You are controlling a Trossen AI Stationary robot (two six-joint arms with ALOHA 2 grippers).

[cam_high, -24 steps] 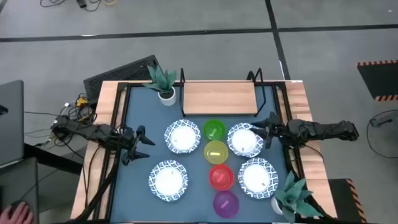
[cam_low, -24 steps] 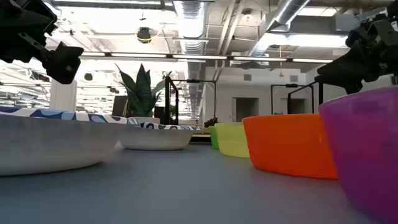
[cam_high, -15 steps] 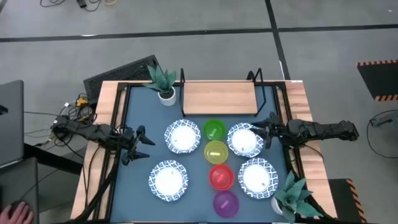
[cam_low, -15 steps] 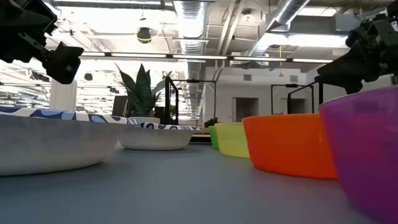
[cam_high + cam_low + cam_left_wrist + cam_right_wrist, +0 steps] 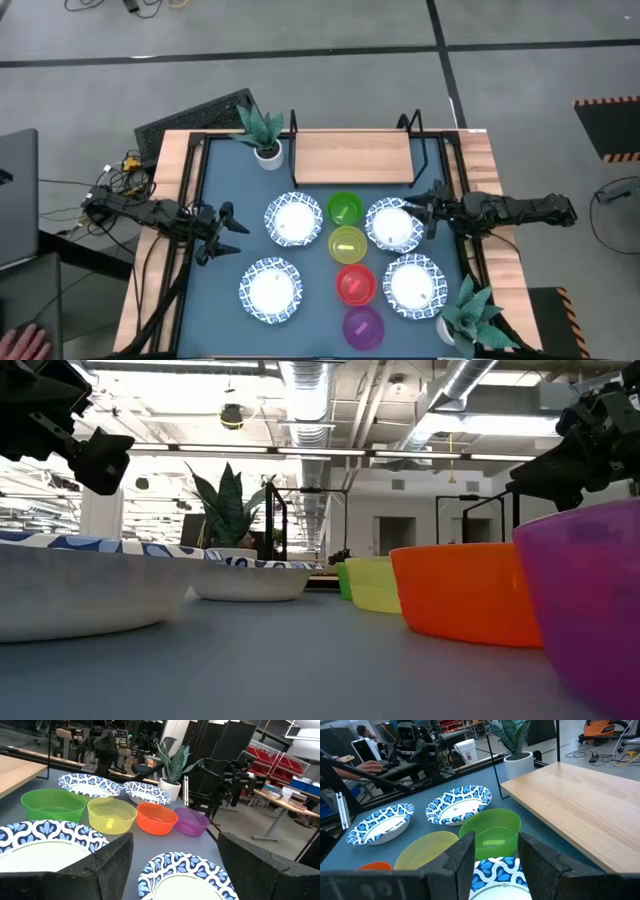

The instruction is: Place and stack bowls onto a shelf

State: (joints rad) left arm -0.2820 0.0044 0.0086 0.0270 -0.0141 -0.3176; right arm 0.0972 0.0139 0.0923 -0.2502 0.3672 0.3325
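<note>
Four white bowls with blue patterned rims sit on the blue tabletop: far left (image 5: 293,219), near left (image 5: 270,290), far right (image 5: 394,225), near right (image 5: 413,284). Between them runs a row of small bowls: green (image 5: 344,210), yellow (image 5: 347,244), red (image 5: 355,284), purple (image 5: 363,326). The wooden shelf (image 5: 354,156) stands at the far edge. My left gripper (image 5: 228,232) hovers open left of the far left bowl. My right gripper (image 5: 432,207) hovers open at the right rim of the far right bowl (image 5: 496,872); neither holds anything.
One potted plant (image 5: 263,132) stands at the shelf's left end, another (image 5: 475,315) at the table's near right corner. A black metal frame (image 5: 192,200) runs along the table's sides. A person's hand (image 5: 28,343) shows beyond the table's left side.
</note>
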